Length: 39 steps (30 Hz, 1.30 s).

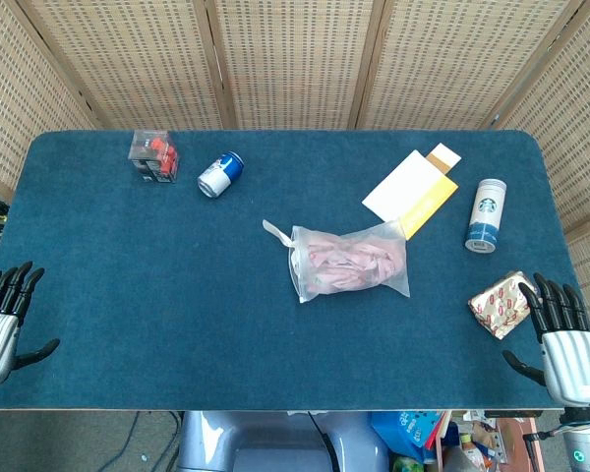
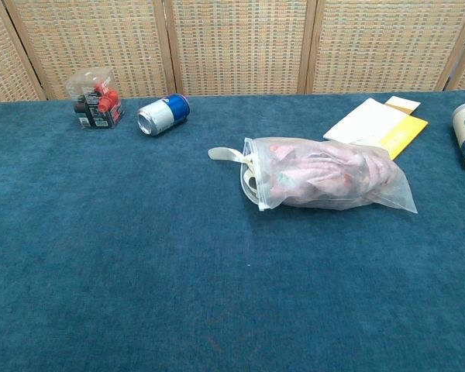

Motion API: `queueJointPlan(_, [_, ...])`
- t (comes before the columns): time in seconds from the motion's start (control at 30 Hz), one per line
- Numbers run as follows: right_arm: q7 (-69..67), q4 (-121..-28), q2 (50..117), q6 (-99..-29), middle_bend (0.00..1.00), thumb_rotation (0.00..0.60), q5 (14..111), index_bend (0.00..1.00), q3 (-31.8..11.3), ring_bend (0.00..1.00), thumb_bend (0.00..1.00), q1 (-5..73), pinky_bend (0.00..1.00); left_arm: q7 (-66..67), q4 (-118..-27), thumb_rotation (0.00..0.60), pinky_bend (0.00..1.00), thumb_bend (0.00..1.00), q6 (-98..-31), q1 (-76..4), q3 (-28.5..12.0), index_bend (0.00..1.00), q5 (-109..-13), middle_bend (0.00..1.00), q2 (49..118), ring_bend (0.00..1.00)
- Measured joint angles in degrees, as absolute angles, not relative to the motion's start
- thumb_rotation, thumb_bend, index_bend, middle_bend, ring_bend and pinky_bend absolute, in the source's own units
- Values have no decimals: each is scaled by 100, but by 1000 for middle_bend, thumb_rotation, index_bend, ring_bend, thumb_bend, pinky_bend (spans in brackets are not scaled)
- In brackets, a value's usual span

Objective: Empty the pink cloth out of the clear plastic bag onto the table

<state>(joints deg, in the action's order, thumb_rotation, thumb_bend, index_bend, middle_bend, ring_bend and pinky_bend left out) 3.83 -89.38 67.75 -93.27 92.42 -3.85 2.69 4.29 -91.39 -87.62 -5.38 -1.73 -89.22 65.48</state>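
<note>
Our blue-carpeted bench [image 1: 177, 315], backed by wicker screens [image 1: 295, 59], carries the clear plastic bag [image 1: 352, 264]; our left hand [image 1: 2, 320] and right hand [image 1: 562, 339] lie released.

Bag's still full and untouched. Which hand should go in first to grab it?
Probably the right hand: the clear plastic bag lies right of table centre, nearer it than the left hand. Its sealed end faces right, opening left. Both hands rest open at the near edge.
</note>
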Motion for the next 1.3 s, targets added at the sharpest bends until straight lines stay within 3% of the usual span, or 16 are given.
queueJointPlan(0.37, [277, -8952, 6761, -9001, 0, 600, 9205, 0, -382, 0, 0, 414, 0, 410, -9122, 600, 0, 143, -8772, -535, -215, 0, -8863, 0, 6563, 0])
queueJointPlan(0.77, [80, -9063, 6786, -6915, 0, 600, 8905, 0, -881, 0, 0, 1918, 0, 502, -9066, 600, 0, 143, -8632, -610, -341, 0, -8613, 0, 6658, 0])
queueJointPlan(1.0, [549, -9118, 7129, -5284, 0, 600, 7870, 0, -1345, 0, 0, 3134, 0, 586, -9011, 600, 0, 144, -8515, -667, -402, 0, -8466, 0, 6729, 0])
queueJointPlan(1.3, [1696, -8673, 8091, -4474, 0, 600, 6410, 0, -1547, 0, 0, 4092, 0, 565, -8946, 600, 0, 144, -8323, -752, -448, 0, -8313, 0, 6766, 0])
